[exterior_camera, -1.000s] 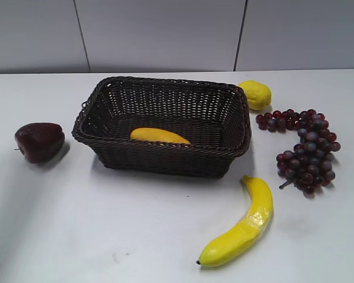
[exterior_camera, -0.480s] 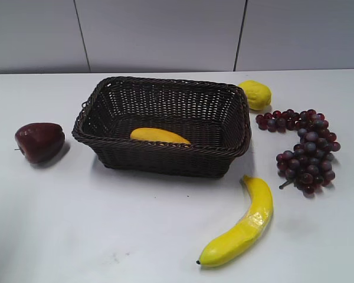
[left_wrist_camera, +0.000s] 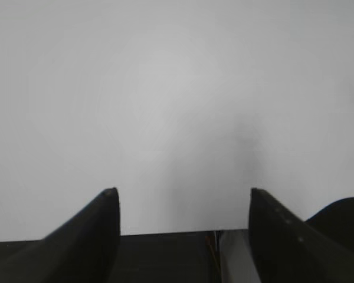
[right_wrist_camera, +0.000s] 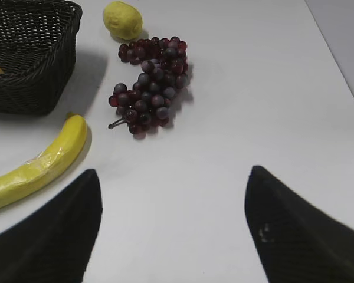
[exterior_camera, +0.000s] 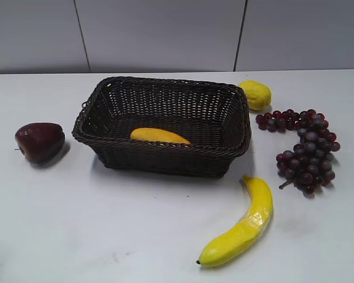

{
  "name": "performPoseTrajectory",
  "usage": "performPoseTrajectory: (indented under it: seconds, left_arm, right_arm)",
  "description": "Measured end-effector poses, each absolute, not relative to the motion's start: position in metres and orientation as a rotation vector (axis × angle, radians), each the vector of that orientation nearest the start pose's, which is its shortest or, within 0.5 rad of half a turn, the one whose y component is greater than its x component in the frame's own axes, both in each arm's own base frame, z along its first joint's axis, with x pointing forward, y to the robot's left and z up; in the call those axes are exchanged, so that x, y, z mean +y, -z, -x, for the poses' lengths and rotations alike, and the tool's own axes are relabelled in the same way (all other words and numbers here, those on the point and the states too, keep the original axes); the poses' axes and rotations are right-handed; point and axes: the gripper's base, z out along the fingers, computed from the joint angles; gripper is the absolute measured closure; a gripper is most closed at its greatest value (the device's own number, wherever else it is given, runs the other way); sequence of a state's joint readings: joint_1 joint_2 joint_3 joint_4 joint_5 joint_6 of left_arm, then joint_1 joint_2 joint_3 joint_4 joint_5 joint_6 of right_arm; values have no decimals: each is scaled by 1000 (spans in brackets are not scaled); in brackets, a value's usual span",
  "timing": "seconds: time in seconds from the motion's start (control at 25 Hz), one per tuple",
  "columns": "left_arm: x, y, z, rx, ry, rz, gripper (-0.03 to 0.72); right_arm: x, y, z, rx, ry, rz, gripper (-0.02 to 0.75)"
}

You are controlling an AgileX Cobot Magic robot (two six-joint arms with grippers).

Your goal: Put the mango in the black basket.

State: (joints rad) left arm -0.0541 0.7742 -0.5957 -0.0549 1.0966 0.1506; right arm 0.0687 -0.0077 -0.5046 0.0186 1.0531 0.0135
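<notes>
My left gripper point(left_wrist_camera: 183, 203): jaws spread wide, nothing between them, only bare white table point(left_wrist_camera: 165, 88) below. My right gripper point(right_wrist_camera: 172, 188): also wide apart, empty, hovering over open table w/ the grapes point(right_wrist_camera: 150, 85) and banana point(right_wrist_camera: 38, 168) ahead of it. Neither gripper shows in the exterior view.

Task object: the mango point(exterior_camera: 159, 135) lies inside the black basket point(exterior_camera: 165, 162), on the floor near the front wall, partly hidden by the rim. From the right wrist view only a sliver of it shows at the basket's edge.

Change vs. 1.0 s and 0.5 s ago: none visible in the exterior view. Mango, basket, apple point(exterior_camera: 39, 141), lemon point(exterior_camera: 255, 94), grapes and banana all sit in the same spots; no arm enters.

Assessment: placement looks complete. Mango is settled, basket not disturbed, both grippers clear. No further handling req'd in my judgement; only risk would be re-entering and knocking the basket.
</notes>
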Motion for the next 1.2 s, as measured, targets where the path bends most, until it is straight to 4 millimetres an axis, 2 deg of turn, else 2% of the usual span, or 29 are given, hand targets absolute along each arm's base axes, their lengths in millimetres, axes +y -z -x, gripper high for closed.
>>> performPoseTrajectory:
  seconds: [0.16, 0.48, 0.76, 1.2]
  left_arm:
    - [-10, -255, -90, 2661, 54, -250, 170]
    - [-8, -275, -55, 2382, 42, -230, 171]
    - [-7, -282, -26, 2196, 31, -219, 171]
    - [-5, -283, 7, 1995, 20, -207, 176]
  right_arm:
    - [1, -279, 6, 2024, -74, 57, 163]
    - [1, -279, 6, 2024, -74, 57, 163]
    - [1, -279, 6, 2024, -74, 57, 163]
    - [1, -279, 6, 2024, -74, 57, 163]
